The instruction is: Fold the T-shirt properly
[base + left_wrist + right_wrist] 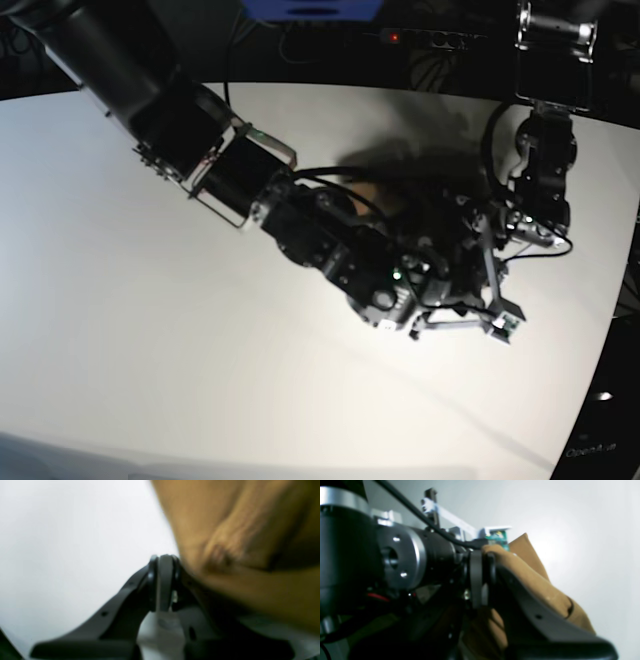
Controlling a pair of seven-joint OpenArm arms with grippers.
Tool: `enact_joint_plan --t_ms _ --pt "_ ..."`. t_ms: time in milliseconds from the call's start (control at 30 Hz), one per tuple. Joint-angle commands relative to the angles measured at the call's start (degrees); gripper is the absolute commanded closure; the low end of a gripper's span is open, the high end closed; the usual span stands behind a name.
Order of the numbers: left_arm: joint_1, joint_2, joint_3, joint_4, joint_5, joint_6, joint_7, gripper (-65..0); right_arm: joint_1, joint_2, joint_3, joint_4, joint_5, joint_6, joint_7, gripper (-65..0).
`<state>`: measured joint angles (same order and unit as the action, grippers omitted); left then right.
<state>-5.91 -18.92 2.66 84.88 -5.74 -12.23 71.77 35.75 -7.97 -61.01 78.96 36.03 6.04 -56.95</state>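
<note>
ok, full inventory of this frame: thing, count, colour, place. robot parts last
T-shirt: one, tan-brown, bunched up between the two arms, lifted off the surface in both wrist views; almost fully hidden in the base view.
Table: one, white, fills most of the base view.
Blue object: one, at the top edge behind the table; too cropped to identify.
Power strip: one, dark with a red light, on the dark floor behind the table.
Right arm: black, reaches in from the upper left of the base view.
Left arm: black, comes down from the upper right.
Left gripper: black fingers shut, cloth pressed against them.
Right gripper: black fingers shut on the cloth.
</note>
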Motion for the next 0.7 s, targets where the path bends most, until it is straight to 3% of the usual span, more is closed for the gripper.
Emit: enact_joint_plan --t_ms 0,167,533,600,667 --pt "-1.08 -0.73 -0.77 1.32 0.24 -0.03 -0.43 -2.3 1.84 -1.03 0.05 1.09 0.67 0.68 2.14 -0.4" --pt "0.24 -2.31 -1.12 1.32 0.24 -0.03 -1.13 -2.3 1.66 -1.03 0.05 0.65 0.67 3.41 4.16 -0.4" --pt "0.07 -2.40 -1.12 1.40 0.24 0.14 -1.13 -2.3 -0.27 -1.03 0.05 -0.94 0.50 3.50 8.90 -1.2" --pt "0.07 -2.40 -1.12 1.49 0.24 0.14 -1.13 -2.3 -0.27 -1.03 0.05 -0.94 0.50 3.50 8.99 -3.9" --pt "0.07 -2.40 -1.12 1.49 0.24 0.23 -1.13 -2.3 -0.27 -1.03 0.05 -0.94 0.50 3.50 8.99 -11.0"
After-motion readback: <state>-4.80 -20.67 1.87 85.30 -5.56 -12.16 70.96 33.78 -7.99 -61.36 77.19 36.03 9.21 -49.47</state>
